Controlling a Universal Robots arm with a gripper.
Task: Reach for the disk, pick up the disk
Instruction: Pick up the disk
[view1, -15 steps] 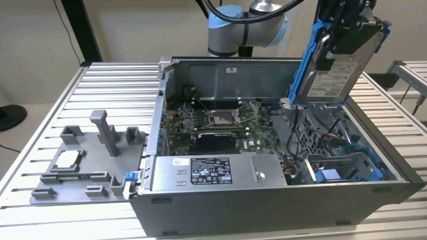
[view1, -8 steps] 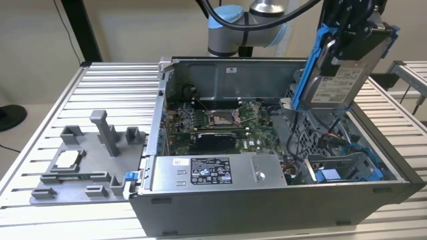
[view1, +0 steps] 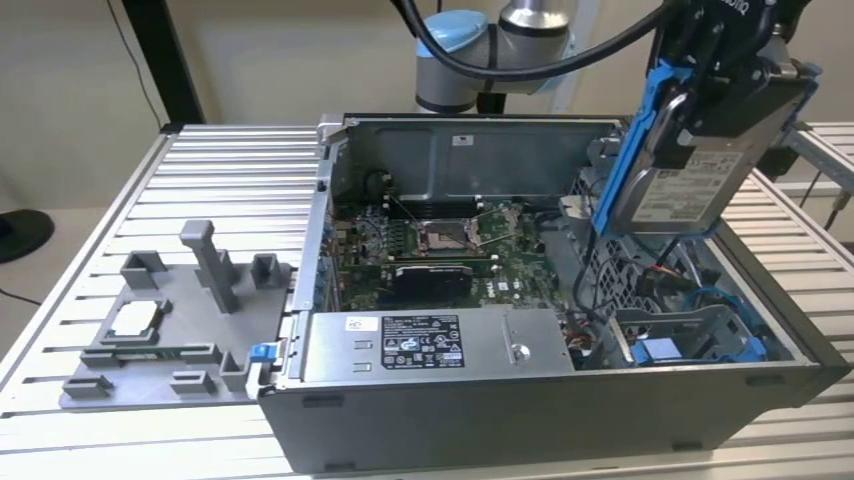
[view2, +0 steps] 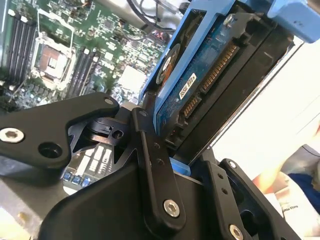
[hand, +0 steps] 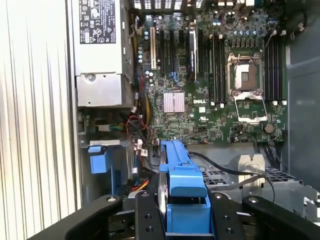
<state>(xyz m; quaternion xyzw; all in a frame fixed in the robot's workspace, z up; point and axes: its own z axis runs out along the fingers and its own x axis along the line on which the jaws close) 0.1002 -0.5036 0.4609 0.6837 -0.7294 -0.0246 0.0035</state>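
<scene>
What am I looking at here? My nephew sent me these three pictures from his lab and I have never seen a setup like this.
This is a robot arm working over an opened desktop computer case that sits on a ribbed metal table. One picture comes from a camera standing off to the side; the other two come from cameras riding near the arm's wrist, so they look down past its black gripper.

The gripper is shut on the disk, a grey hard drive with a white label in a blue plastic bracket, held tilted in the air above the case. In the first wrist view you see the green motherboard below, and a grey metal box with a sticker. On the exterior view's left, a grey holder fixture lies on the table with a small square chip in it.
</scene>
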